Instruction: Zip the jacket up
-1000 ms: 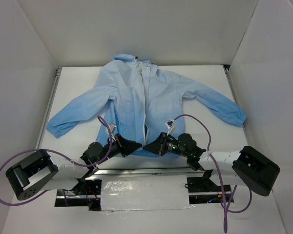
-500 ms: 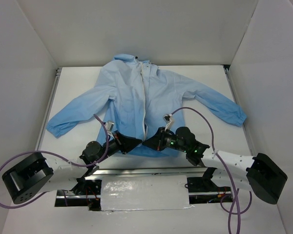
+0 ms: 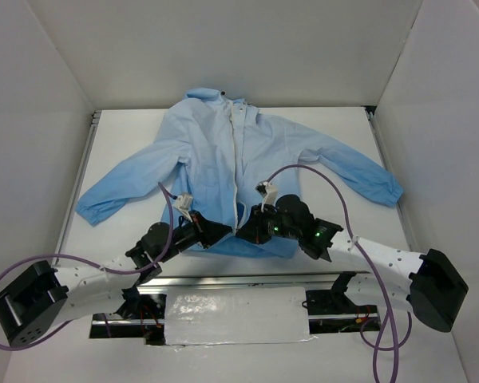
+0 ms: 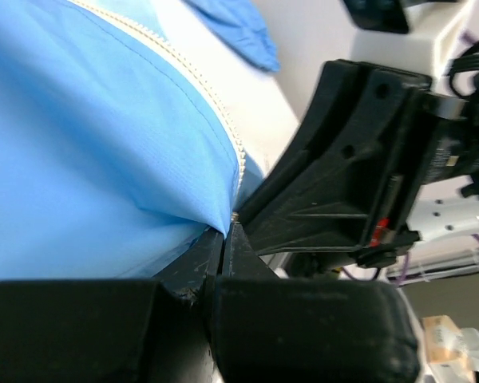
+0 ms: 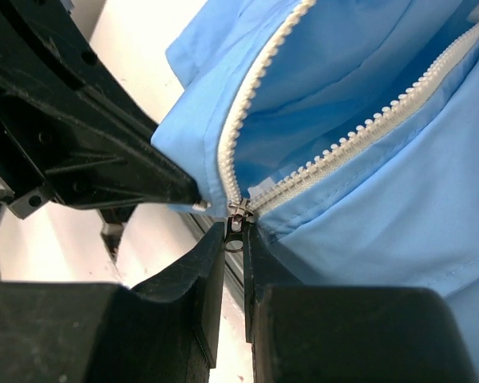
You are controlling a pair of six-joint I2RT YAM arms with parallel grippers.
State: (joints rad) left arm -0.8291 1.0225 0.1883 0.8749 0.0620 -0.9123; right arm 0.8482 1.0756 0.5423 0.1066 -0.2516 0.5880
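Note:
The light-blue jacket (image 3: 215, 163) lies flat on the table, front up, with its whitish zipper (image 3: 239, 171) running down the centre. Both grippers meet at the bottom hem. My left gripper (image 3: 226, 233) is shut on the hem corner of the jacket's left zipper edge (image 4: 144, 144); its jaws (image 4: 225, 233) pinch the fabric. My right gripper (image 3: 243, 231) is shut on the metal zipper pull (image 5: 236, 233), just under the slider (image 5: 240, 211). Above the slider the two tooth rows (image 5: 343, 144) spread apart. The left gripper's finger (image 5: 104, 152) sits right beside it.
White walls enclose the table on three sides. A metal rail (image 3: 223, 279) and a taped strip (image 3: 235, 315) run along the near edge between the arm bases. Purple cables (image 3: 319, 179) loop above both arms. The sleeves (image 3: 359, 171) spread out to both sides.
Both grippers have shifted a little away from the near edge, staying together at the hem. The right arm has stretched out and its elbow has swung right.

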